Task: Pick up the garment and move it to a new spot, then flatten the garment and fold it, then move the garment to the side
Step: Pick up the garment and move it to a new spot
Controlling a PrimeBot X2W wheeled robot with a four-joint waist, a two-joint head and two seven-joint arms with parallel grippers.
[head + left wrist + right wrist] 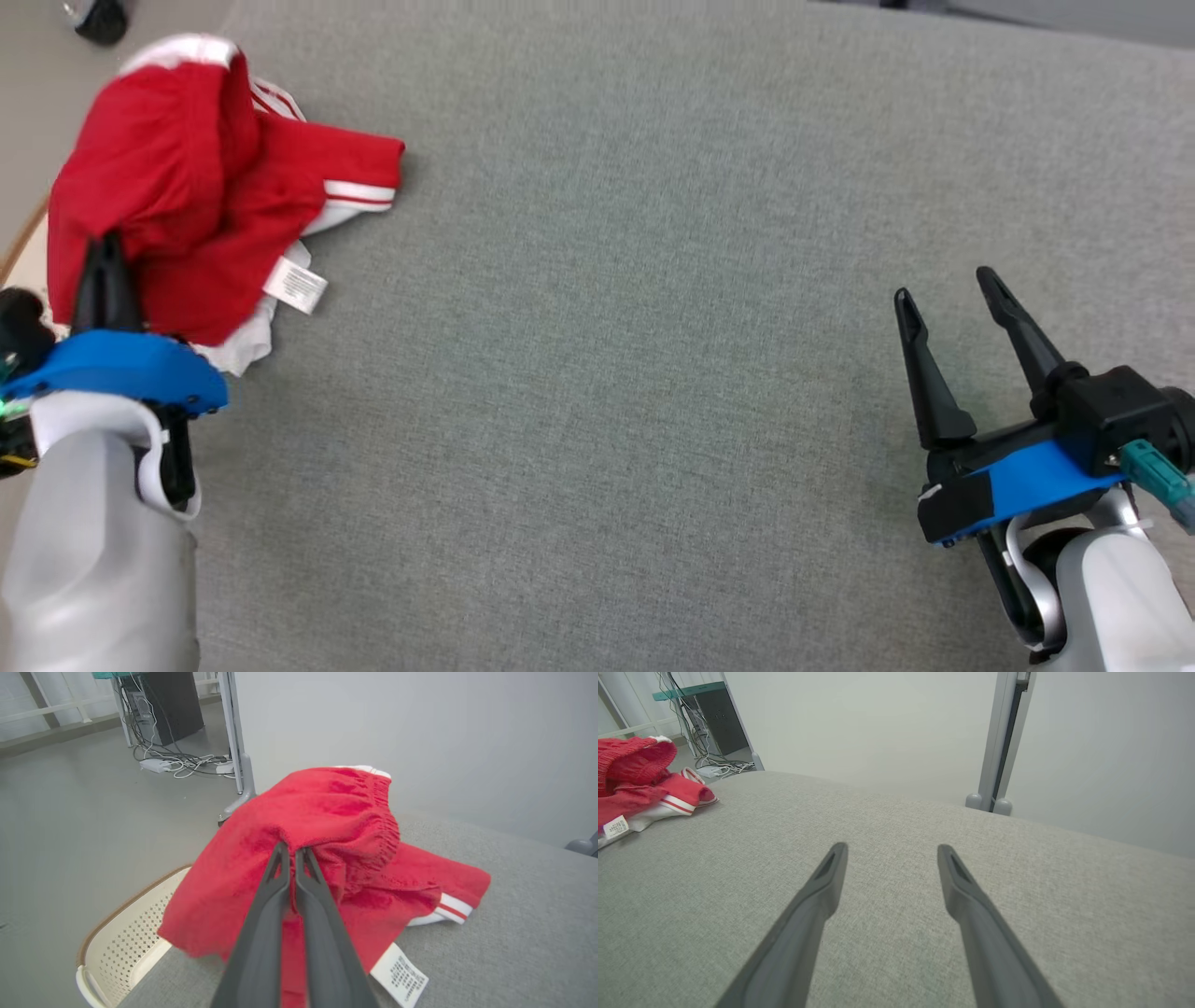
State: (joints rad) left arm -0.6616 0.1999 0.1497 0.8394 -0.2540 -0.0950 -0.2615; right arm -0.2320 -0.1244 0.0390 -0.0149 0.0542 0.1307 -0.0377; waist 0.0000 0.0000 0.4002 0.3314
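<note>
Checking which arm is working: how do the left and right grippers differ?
The left gripper is shut on the red garment; the right gripper is open, holding nothing. The left is at the left edge of the grey surface; the right is over its bare right side. Both have dark fingers.

We see soft, even light all over, bright but not harsh. The grey tabletop (607,392) looks dull and is lit the same all across. The red garment (177,187) drops a faint shadow on its right side. In the left wrist view the garment's low left edge looks smeared, and the left pincer (292,851) is fuzzy near the bottom. Both wrist views bend straight lines at the edges.
</note>
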